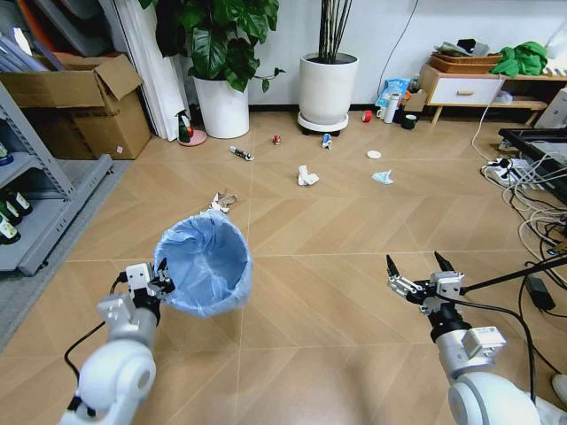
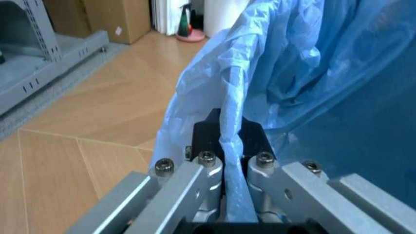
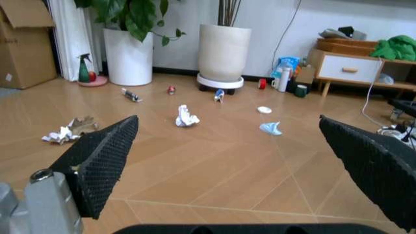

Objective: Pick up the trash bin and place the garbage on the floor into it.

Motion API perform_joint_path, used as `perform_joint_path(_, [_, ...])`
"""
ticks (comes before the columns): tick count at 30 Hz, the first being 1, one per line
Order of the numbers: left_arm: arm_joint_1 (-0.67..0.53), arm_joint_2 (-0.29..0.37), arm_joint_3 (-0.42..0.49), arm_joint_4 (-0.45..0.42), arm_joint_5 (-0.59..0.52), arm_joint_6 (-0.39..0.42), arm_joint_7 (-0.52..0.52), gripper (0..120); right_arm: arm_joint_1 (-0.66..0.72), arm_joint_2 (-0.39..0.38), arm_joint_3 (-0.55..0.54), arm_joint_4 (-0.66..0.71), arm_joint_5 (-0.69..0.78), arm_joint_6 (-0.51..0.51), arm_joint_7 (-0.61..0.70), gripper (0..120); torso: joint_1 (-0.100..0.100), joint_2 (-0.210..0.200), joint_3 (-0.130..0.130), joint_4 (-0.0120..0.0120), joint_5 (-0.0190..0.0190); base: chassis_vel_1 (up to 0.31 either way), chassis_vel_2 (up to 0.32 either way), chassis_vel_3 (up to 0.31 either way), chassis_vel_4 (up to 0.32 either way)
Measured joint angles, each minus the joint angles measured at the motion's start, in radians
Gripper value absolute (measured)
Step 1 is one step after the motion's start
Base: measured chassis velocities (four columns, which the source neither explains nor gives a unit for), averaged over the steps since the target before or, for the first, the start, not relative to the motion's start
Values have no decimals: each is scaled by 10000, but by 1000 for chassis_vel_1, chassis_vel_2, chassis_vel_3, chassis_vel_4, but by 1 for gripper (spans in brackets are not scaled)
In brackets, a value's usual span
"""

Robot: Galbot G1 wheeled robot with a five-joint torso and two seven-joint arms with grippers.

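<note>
left gripper [image 1: 161, 276] fingers clamped on trash bin [image 1: 205, 263] rim, near-left, held tilted | right gripper [image 1: 420, 267] fingers spread wide, empty | garbage [image 1: 306, 176] lies far ahead on floor; right arm nearer

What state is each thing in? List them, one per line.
trash bin: lifted, tilted, rim pinched by left gripper
right gripper: fingers open, empty
paper wad: crumpled, on floor
face mask: on floor
cardboard box: flaps open
</note>
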Motion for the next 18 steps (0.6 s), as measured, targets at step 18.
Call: perform_joint_path(18, [314,-433,84,-128,575,-115,289,0,-159,43,71,287,-202,-118,-100,100,-1,0,1,-1,-1,-51,43,59,-52])
